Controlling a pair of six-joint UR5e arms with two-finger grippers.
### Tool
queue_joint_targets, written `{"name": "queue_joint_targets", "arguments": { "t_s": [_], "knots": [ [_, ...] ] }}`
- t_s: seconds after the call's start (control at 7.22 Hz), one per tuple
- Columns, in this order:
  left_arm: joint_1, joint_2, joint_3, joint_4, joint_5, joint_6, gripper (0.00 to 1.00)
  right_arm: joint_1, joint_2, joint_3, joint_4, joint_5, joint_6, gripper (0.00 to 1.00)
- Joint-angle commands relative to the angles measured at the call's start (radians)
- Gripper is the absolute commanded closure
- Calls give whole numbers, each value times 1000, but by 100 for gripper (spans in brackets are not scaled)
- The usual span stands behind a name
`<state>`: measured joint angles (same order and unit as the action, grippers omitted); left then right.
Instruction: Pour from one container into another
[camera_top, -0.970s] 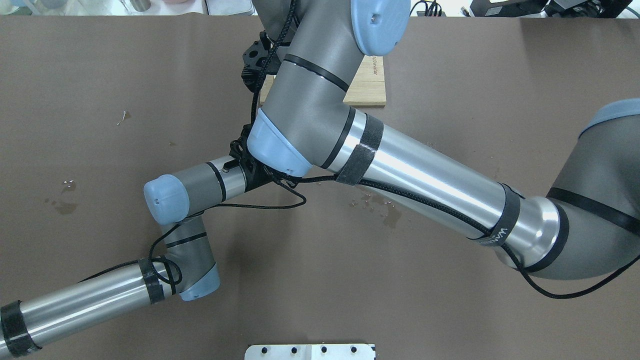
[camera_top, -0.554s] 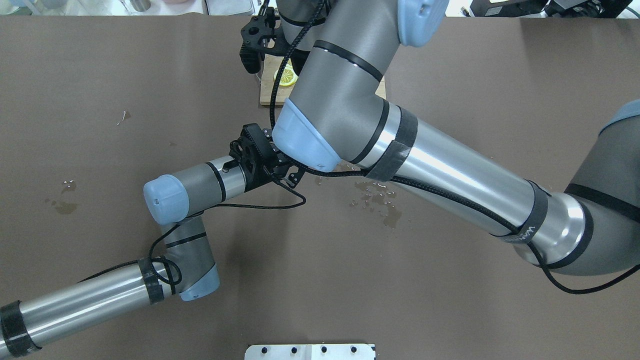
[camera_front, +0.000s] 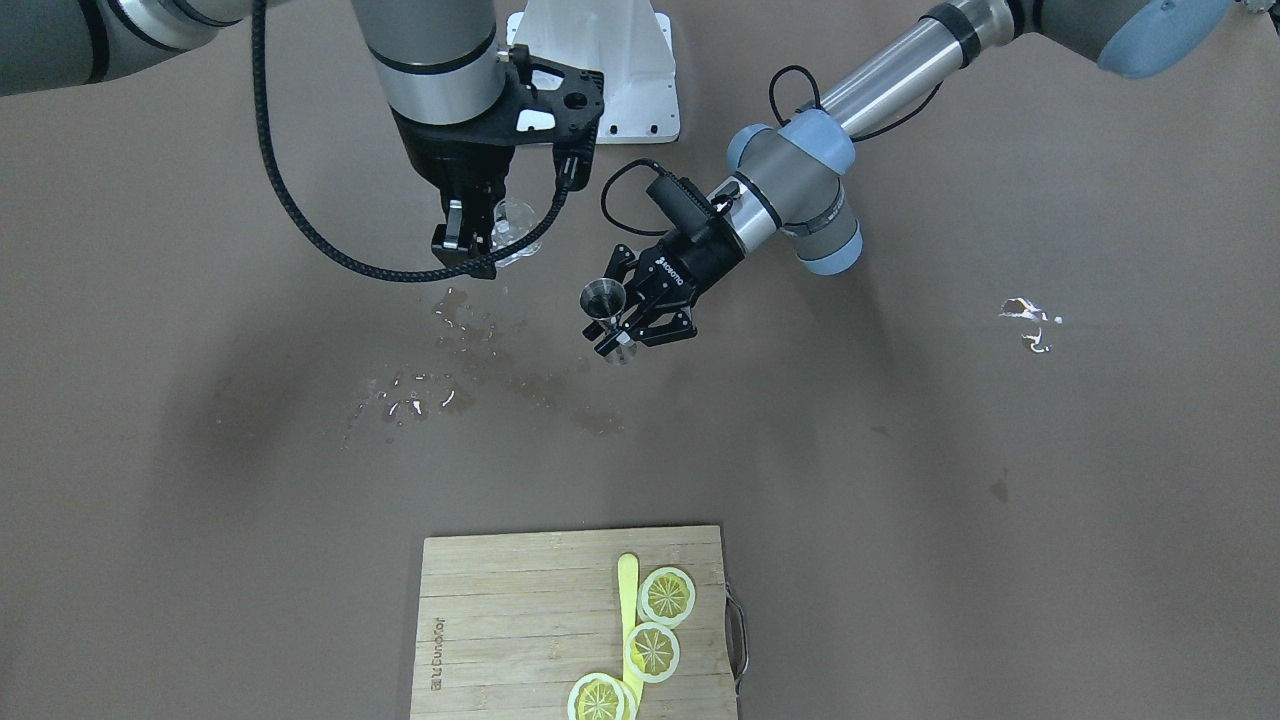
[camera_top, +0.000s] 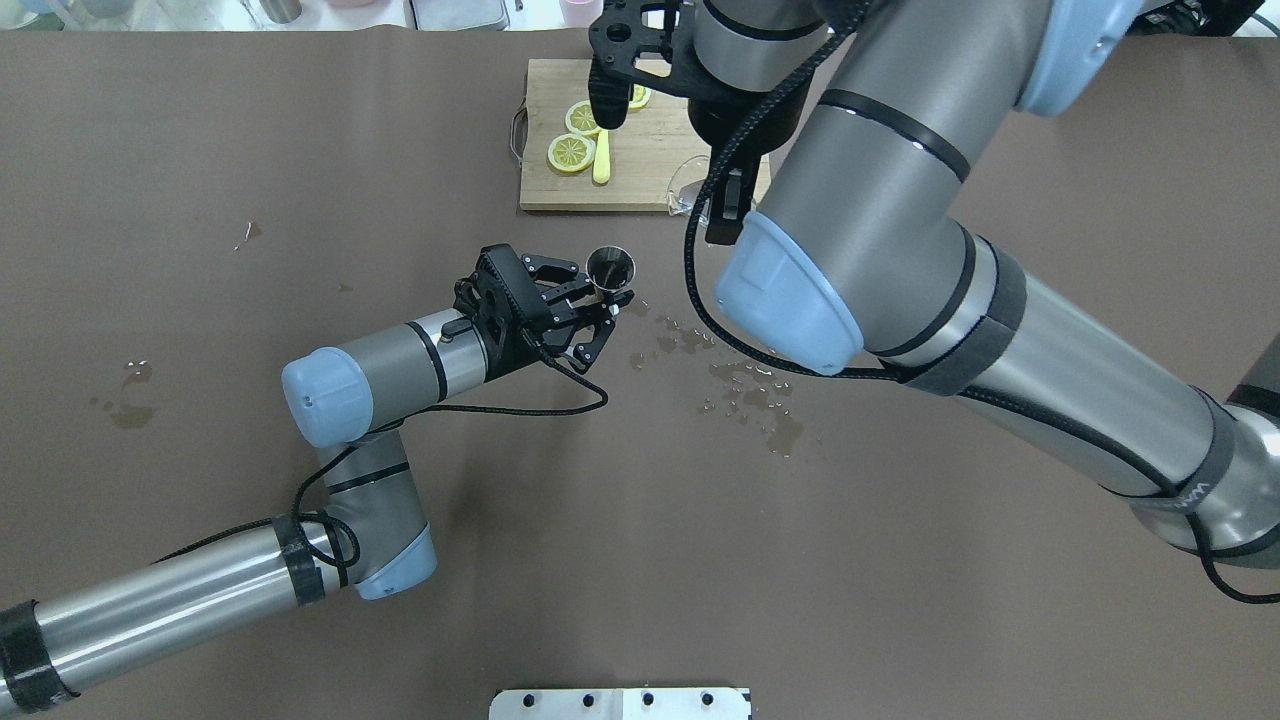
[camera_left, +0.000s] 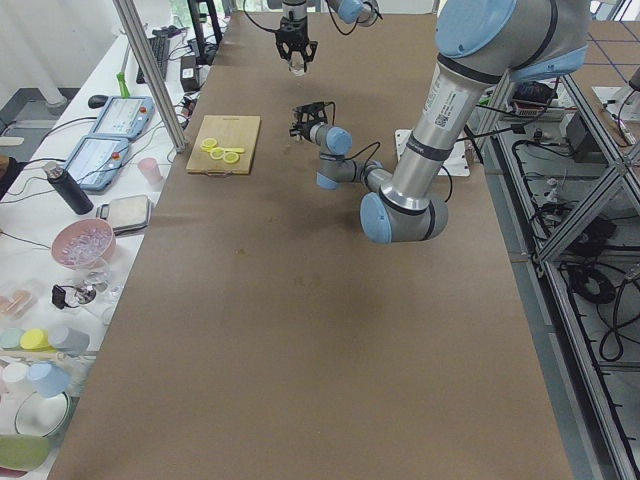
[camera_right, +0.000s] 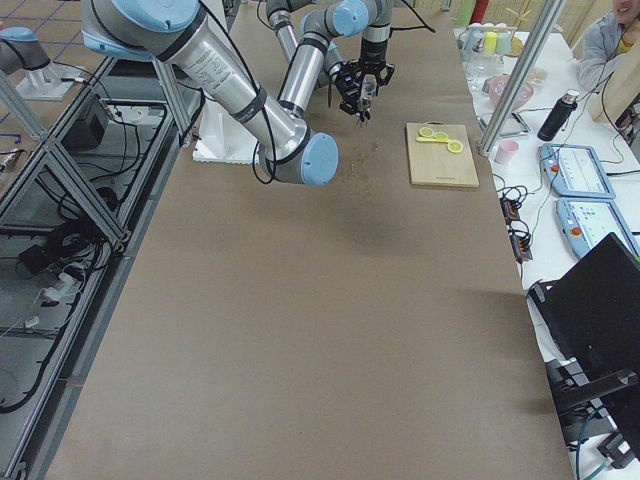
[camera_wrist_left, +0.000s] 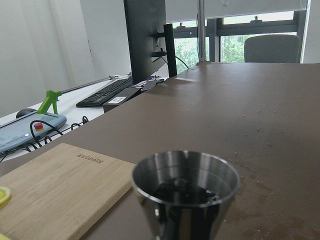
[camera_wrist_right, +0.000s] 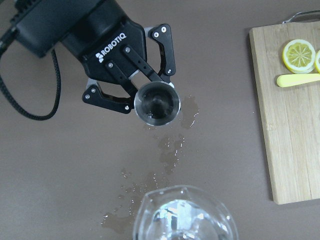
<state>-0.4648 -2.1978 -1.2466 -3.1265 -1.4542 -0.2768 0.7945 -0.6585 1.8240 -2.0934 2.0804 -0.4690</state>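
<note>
The left gripper (camera_front: 618, 325) is clamped on the waist of the jigger (camera_front: 604, 297) and holds it upright well above the table (camera_top: 200, 200). That arm reaches in low from the robot's left, with its wrist nearly level. From the left wrist view, the upper cup seems to hold some dark liquid, though how much is unclear. Spilled drops (camera_top: 750, 395) lie on the table just beside it.

The right gripper (camera_front: 478, 245) points down from a tall, raised arm and grips the glass (camera_wrist_right: 182, 220). The glass is carried high, off to one side of the jigger and apart from it. Its mouth faces up toward the wrist camera, so it looks roughly upright; whether any liquid is left in it I cannot tell.

I judge that this is a pause beside the pour, not the pour itself. Any further pouring needs the glass brought over the jigger's mouth, lowered close and tipped slowly, since the cup is narrow.

Farthest out is a board (camera_top: 640, 170) with lemon slices (camera_top: 571, 152).
</note>
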Motion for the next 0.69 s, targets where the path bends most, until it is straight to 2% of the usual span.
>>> {"name": "queue_joint_targets", "arguments": {
  "t_s": [0.0,0.55],
  "knots": [
    [0,3,-10,-4,0,1,100,29,-140,118,108,12,-2,100],
    [-15,16,-11,-6,0,2,100,81,-288,120,431,12,18,100]
  ]
}}
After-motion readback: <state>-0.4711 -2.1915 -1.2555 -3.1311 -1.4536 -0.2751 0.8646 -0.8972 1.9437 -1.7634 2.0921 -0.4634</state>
